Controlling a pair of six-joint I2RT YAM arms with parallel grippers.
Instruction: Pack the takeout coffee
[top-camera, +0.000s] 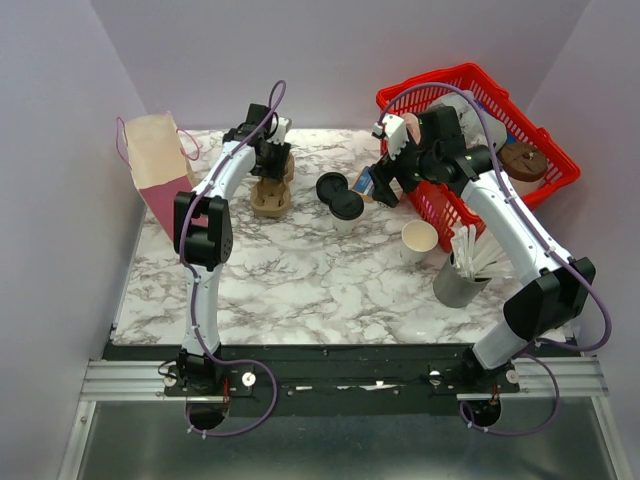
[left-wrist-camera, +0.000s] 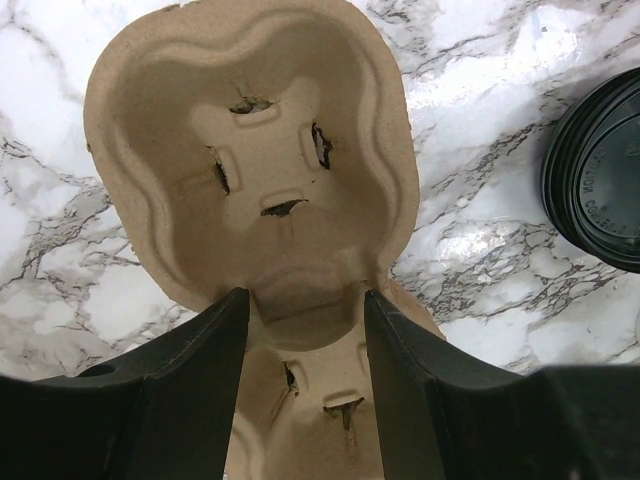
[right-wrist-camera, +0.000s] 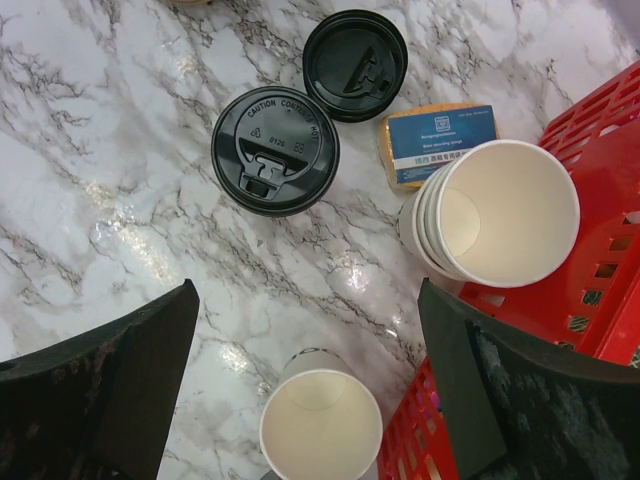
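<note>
Where lilac walls (top-camera: 330, 60) close in on three sides, we see a white marbled surface (top-camera: 300, 290) with a paper bag (top-camera: 150, 165) at its far left and a red basket (top-camera: 545, 150) at its far right. The takeout coffee (top-camera: 347, 208) stands upright near the middle, towards the back, its black lid on, and a loose black lid (top-camera: 331, 187) lies just beside it. An open paper cup (top-camera: 419, 238) and a metal pot of straws (top-camera: 462, 275) stand nearer the right arm.

Our left arm bends at the elbow and reaches towards the back, pointing down over two brown cup carriers (top-camera: 270, 198). The left tool (left-wrist-camera: 305, 300) has its fingers on either side of a carrier's lobe; we cannot tell whether they press it. Our right arm reaches back along the basket's edge. The right tool (right-wrist-camera: 308, 290) hangs above the surface with its fingers wide apart and nothing between them, the coffee just ahead of it and a stack of cups (right-wrist-camera: 505, 210) to one side.
</note>
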